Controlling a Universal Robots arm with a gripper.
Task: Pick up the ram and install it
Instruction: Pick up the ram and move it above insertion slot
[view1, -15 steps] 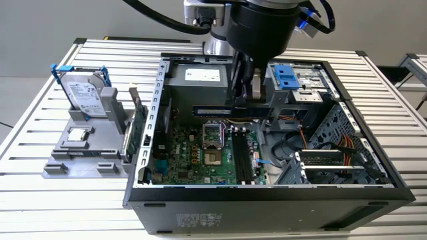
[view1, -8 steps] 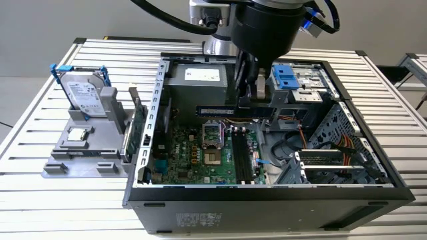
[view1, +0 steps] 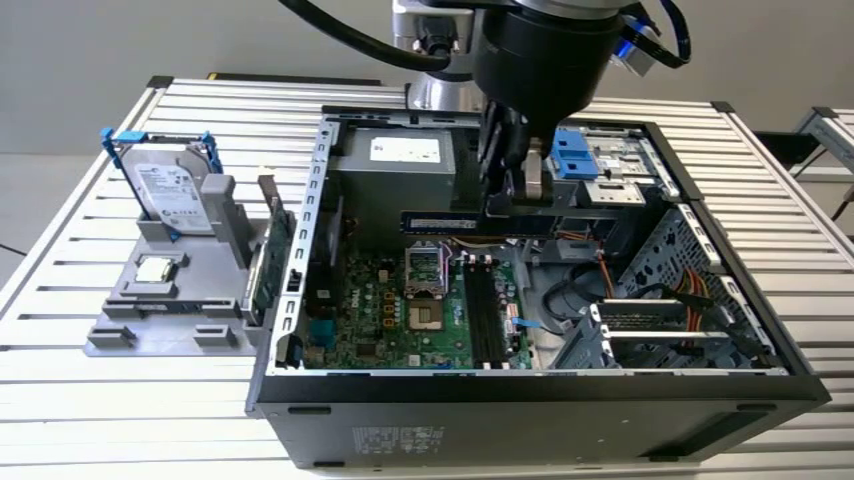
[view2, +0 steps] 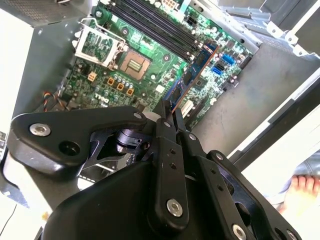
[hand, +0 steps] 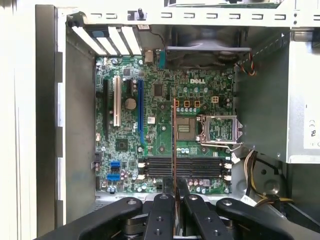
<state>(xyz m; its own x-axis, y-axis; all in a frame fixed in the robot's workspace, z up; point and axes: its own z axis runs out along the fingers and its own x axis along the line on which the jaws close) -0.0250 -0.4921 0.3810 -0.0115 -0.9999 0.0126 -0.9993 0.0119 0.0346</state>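
1. On a slatted metal surface (view1: 120, 400), in the exterior view, an open computer case (view1: 534, 400) lies on its side with its motherboard (view1: 387, 310) facing up. The arm (view1: 547, 50) comes down from the top of the picture, its thick black wrist pointing almost straight down over the back half of the case. The claw (view1: 514, 205) is pinched on the ram (view1: 447, 222), a thin blue-green stick held level, long edge down, in the air above the board and not seated in any slot. Toward the exterior view's left, apart from the case, a grey holder (view1: 134, 335) carries an upright silver drive (view1: 174, 195) in a blue frame and a small square silver chip (view1: 158, 268).

2. In the second wrist view, seen from behind the claw (view2: 169, 112), the two black fingers (view2: 165, 150) meet at their tips and press on the ram (view2: 190, 77) near its middle. The stick juts away from them over the green motherboard (view2: 110, 85), near the square processor socket (view2: 135, 64) and short of the long black memory slots (view2: 150, 25).

3. In the first wrist view, looking down past the claw (hand: 175, 186), the ram (hand: 174, 140) shows edge-on as a thin line between the closed fingertips. It runs across the four memory slots (hand: 200, 167) and beside the processor socket (hand: 186, 128). A fan (hand: 207, 50) sits at the board's far edge.
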